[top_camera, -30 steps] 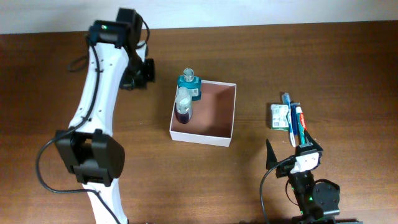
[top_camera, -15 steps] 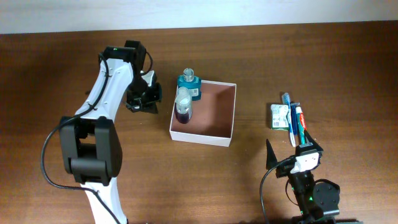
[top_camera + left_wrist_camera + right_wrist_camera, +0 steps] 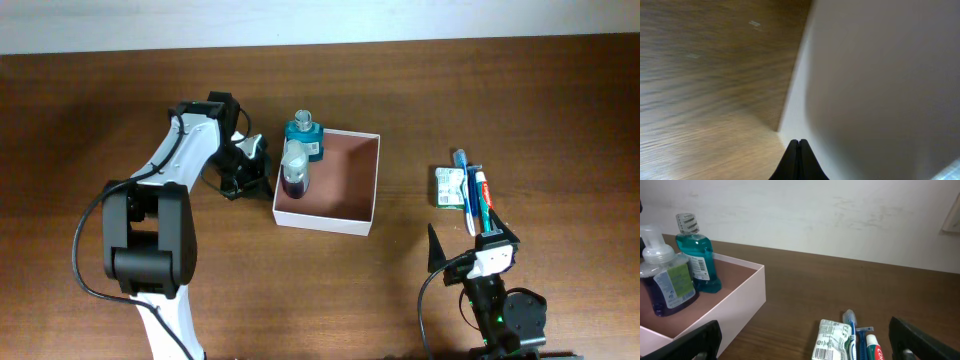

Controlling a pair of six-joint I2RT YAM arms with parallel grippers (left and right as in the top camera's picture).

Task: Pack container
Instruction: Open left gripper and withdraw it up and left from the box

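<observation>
Currently my left tool (image 3: 799, 150), tips pressed together, sits against the 9 o'clock wall of the container (image 3: 322, 220), mid-table (image 3: 500, 100). Risk: pushing further would slide the light box or topple the bottles (image 3: 294, 170) inside. Right tool (image 3: 468, 243) is spread, empty.

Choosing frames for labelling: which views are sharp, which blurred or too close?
Overhead: evenly lit, container crisp. Left wrist: too close, container wall a soft grey blur, the table smeared. Right wrist: teal bottle and purple bottle sharp, its own jaws dark blurs at the lower corners.
</observation>
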